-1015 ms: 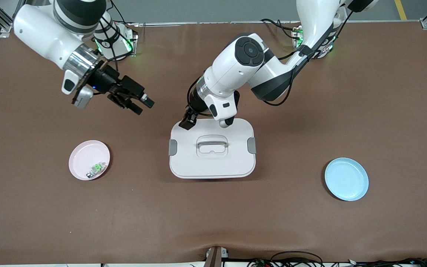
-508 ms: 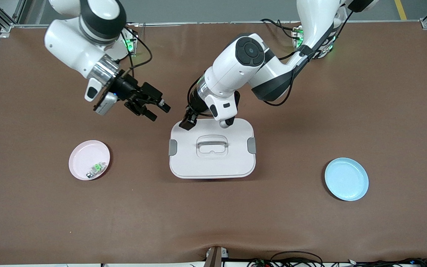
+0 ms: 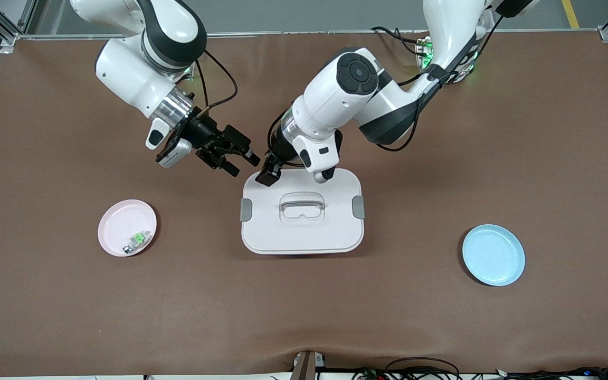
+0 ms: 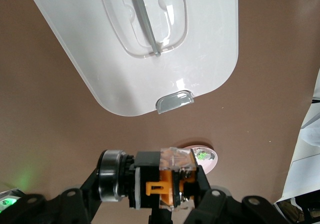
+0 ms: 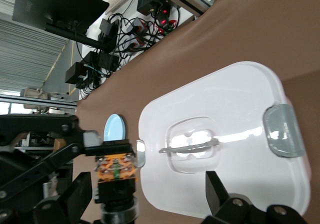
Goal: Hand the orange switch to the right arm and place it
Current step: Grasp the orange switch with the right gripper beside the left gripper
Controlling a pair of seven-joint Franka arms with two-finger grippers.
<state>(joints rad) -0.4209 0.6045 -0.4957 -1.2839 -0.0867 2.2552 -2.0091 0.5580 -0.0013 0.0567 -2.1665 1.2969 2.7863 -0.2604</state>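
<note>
At the right arm's end of the table sits a pink plate (image 3: 119,221), a small green-and-white part (image 3: 138,240) lying on its nearer rim. This is probably where the piece should end up.

The right gripper (image 3: 240,162) hangs over bare table just beside the white lidded box (image 3: 304,232), with its jaws spread wide and empty. It points toward the left gripper (image 3: 268,173), which hovers over the box corner farthest from the front camera, on the right arm's side. The left gripper is clenched on the orange switch (image 4: 162,186). It grips the switch by its two ends, so the middle of the body lies free between the fingers.

The step in hand is the handover, and it looks barely begun, since the two grippers are near but apart.

- **Centre the part:** in the right wrist view the switch (image 5: 116,169) sits close to one of the right gripper's fingers (image 5: 80,199), not midway. The right arm should shift sideways before it closes in.
- **Choose the grip point:** take the free middle of the body, between the left fingers.
- **Sequence the release:** close fully on it first, and only then let the left jaws release.
- **Watch the risk:** the part is long, so a skewed pinch could flick it away.

The blue plate (image 3: 493,255) lies empty at the left arm's end.
</note>
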